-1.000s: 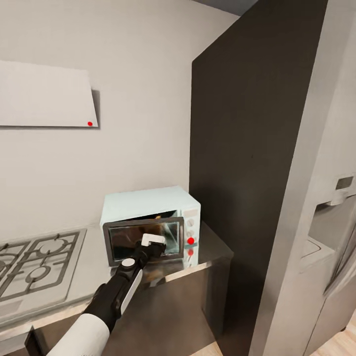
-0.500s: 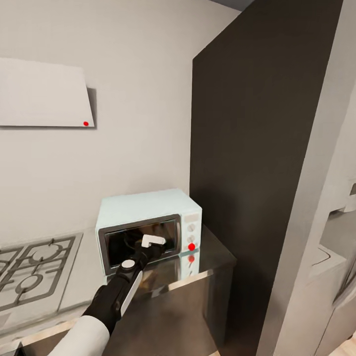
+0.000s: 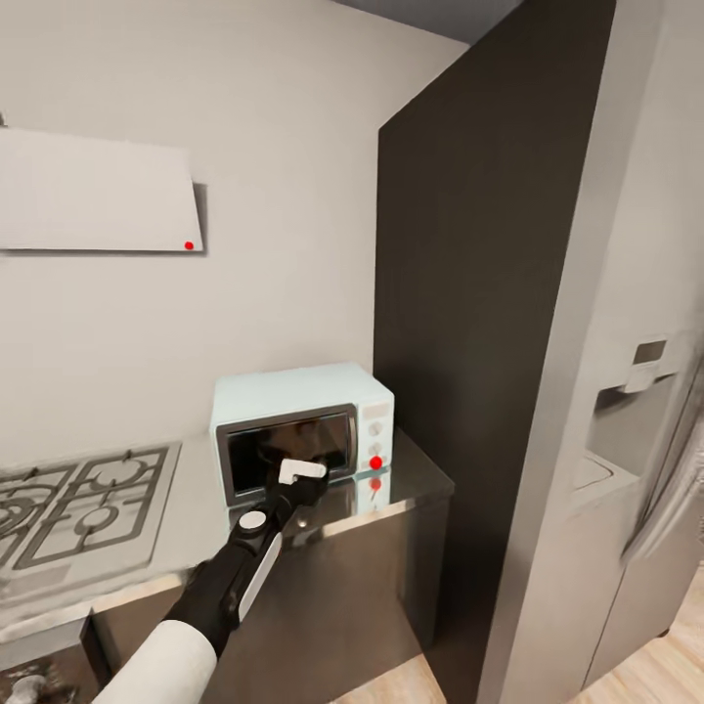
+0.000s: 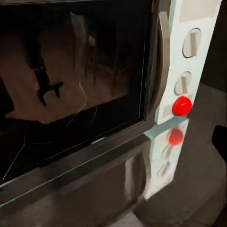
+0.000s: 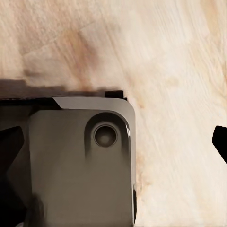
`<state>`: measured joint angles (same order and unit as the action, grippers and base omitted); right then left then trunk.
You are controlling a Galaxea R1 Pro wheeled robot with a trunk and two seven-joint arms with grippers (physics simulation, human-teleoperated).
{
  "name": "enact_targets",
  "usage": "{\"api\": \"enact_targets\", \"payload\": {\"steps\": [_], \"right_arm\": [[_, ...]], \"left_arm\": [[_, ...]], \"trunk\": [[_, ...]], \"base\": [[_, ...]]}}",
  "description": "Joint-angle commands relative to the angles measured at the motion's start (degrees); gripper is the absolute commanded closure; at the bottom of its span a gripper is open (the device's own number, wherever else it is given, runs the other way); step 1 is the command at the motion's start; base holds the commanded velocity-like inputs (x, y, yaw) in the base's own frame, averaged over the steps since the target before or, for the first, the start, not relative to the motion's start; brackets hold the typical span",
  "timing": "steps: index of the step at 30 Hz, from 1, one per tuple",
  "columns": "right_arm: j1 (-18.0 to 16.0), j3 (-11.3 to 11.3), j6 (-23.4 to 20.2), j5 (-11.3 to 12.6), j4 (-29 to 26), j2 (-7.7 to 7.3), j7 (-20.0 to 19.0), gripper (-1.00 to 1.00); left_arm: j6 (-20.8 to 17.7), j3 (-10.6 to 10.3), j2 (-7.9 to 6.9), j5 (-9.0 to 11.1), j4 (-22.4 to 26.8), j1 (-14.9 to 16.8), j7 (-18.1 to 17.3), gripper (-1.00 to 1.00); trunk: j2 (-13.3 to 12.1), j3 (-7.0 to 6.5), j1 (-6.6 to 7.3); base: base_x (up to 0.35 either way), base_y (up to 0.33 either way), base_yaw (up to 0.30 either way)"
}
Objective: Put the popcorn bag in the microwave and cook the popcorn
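The pale mint-blue microwave (image 3: 293,391) stands on the grey steel countertop (image 3: 416,479) against the wall, its dark glass door (image 3: 286,450) flat against the body. My left gripper (image 3: 299,482) reaches towards the door's lower front, and one dark fingertip (image 4: 220,138) shows at the picture's edge, so it is open. The left wrist view looks close at the door glass (image 4: 75,80), the handle (image 4: 163,61), two knobs and the red dot (image 4: 182,105). The popcorn bag and popcorn are hidden. My right gripper (image 5: 113,144) hangs open over the wooden floor (image 5: 179,56).
A steel gas hob (image 3: 83,499) lies left of the microwave. A tall dark panel (image 3: 469,323) rises right beside it, with a grey fridge (image 3: 636,450) further right. A white wall unit (image 3: 98,196) hangs above the hob. A grey base plate (image 5: 80,165) sits under my right gripper.
The microwave door, tilted partly open a second ago, has swung up and now sits shut. My left gripper drew back from the door. The head camera shifted slightly.
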<state>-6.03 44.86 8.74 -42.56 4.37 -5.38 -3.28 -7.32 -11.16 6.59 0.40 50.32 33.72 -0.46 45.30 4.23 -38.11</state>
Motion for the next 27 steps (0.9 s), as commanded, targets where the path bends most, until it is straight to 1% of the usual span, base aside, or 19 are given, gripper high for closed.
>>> {"api": "enact_targets", "payload": {"steps": [1,4,6,7,8,9,10,11,12,14,15,18,19,21,22,24,25,26,27], "right_arm": [[-0.05,0.35,0.51,-0.07,0.16,-0.07,-0.06,-1.00],[-0.04,0.46,0.87,-0.07,0.01,-0.21,0.10,-1.00],[-0.04,0.48,0.99,-0.07,-0.20,-0.35,0.11,-1.00],[-0.04,0.50,1.05,-0.07,-0.26,-0.38,0.11,-1.00],[-0.04,0.53,1.07,-0.07,-0.29,-0.40,0.11,-1.00],[-0.04,0.59,1.12,-0.07,-0.31,-0.41,0.11,-1.00],[-0.04,0.70,1.16,-0.05,-0.32,-0.42,0.11,-1.00],[-0.06,0.78,1.17,-0.06,-0.35,-0.42,0.11,-1.00],[-0.05,0.92,1.21,-0.07,-0.42,-0.42,0.11,-1.00],[-0.04,1.02,2.23,-0.07,-0.53,-0.42,0.11,-1.00],[-0.05,1.07,4.66,-0.03,-1.13,-0.42,0.11,-1.00],[-0.06,1.06,13.46,0.01,-5.66,-0.01,-0.08,-1.00],[-0.05,1.00,16.84,0.05,-8.84,0.73,-0.22,-1.00],[-0.09,0.95,18.83,0.09,-13.87,2.56,-0.34,-1.00],[-0.23,0.87,19.39,0.10,-18.29,4.04,-0.38,-1.00],[-1.01,0.39,19.49,0.10,-22.06,5.11,-0.53,-1.00],[-1.63,0.04,19.48,0.12,-22.87,5.30,-0.73,-1.00],[-2.70,-0.78,19.63,0.14,-23.81,5.94,-1.46,-1.00],[-2.97,-1.42,19.75,0.13,-24.06,6.75,-1.68,-1.00]], "left_arm": [[-0.33,0.05,-0.06,0.04,-0.08,0.03,-0.06,-1.00],[-0.53,0.23,-0.36,0.06,-2.32,0.03,0.06,-1.00],[-0.29,0.48,-0.66,0.11,-11.82,0.03,0.03,-1.00],[0.76,1.00,-0.76,0.12,-18.97,0.03,-0.02,-1.00],[2.23,1.63,-0.86,0.12,-23.62,0.03,-0.04,-1.00],[8.40,3.97,-1.60,0.13,-34.82,0.03,-0.03,-1.00],[12.14,5.33,-2.37,0.16,-41.74,0.06,-0.01,-1.00],[13.68,5.88,-2.99,0.18,-44.52,0.05,0.00,-1.00],[15.27,6.45,-4.39,0.20,-47.31,-0.50,0.04,-1.00],[15.49,6.71,-6.28,0.21,-48.46,-3.01,0.08,-1.00],[14.36,6.79,-7.40,0.21,-48.93,-6.33,0.10,-1.00],[7.58,6.92,-8.48,0.22,-49.22,-13.80,0.05,-1.00],[3.02,6.93,-8.99,0.22,-49.24,-16.86,0.00,-1.00],[-2.11,6.94,-9.78,0.22,-49.25,-19.88,-0.05,-1.00],[-4.41,6.94,-10.36,0.22,-49.26,-23.44,-0.11,-1.00],[-5.71,6.94,-10.72,0.22,-49.26,-26.53,-0.14,-1.00],[-5.99,6.92,-10.77,0.22,-49.26,-27.51,-0.15,-1.00],[-6.28,6.88,-10.79,0.22,-49.26,-29.47,-0.15,-1.00],[-6.35,6.87,-10.80,0.22,-49.26,-30.08,-0.16,-1.00]], "trunk": [[0.09,0.10,0.02],[0.09,0.10,0.02],[0.09,0.10,0.02],[0.09,0.10,0.02],[0.09,0.10,0.02],[0.09,0.10,0.02],[0.09,0.10,0.02],[0.09,0.10,0.02],[0.09,0.10,0.02],[0.09,0.10,0.02],[0.09,0.10,0.02],[0.09,0.10,0.02],[0.09,0.10,0.02],[0.09,0.10,0.02],[0.09,0.10,0.02],[0.09,0.10,0.02],[0.09,0.10,0.02],[0.09,0.10,0.02],[0.09,0.10,0.02]], "base": [[-0.343,0.000,0.000],[-0.343,0.000,0.000],[-0.343,0.000,0.000],[-0.343,0.000,0.000],[-0.343,0.000,0.000],[-0.306,0.000,0.000],[-0.287,0.000,0.000],[-0.227,0.000,0.000],[-0.093,0.000,0.000],[-0.049,0.000,0.000],[-0.016,0.000,0.000],[-0.005,0.000,0.000],[0.000,0.000,0.000],[0.000,0.000,0.000],[0.000,0.000,0.000],[0.000,0.000,0.000],[0.000,0.000,0.000],[0.000,0.000,0.000],[0.000,0.000,0.000]]}}
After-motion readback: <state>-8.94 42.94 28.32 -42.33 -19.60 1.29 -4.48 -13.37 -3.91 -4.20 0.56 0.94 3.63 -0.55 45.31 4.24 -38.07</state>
